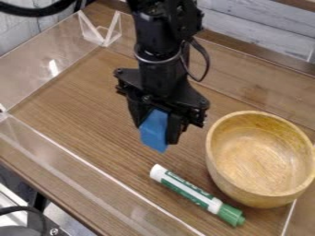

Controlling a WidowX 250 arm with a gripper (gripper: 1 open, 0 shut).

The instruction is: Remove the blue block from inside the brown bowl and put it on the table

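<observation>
The round light-brown wooden bowl (pixel 260 158) holds nothing. Left of it, the black pincer (pixel 157 127) points down, clamped on the small bright-blue rectangular block (pixel 155 131) over the dark wood-grain surface (pixel 74 101). A green-and-white marker (pixel 196 194) lies nearby.

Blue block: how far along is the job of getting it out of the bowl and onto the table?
Done: the brown bowl is empty. In hand: the gripper is shut on the blue block, left of the bowl and low over the table; contact with the wood is unclear. Left: release and withdraw.
</observation>
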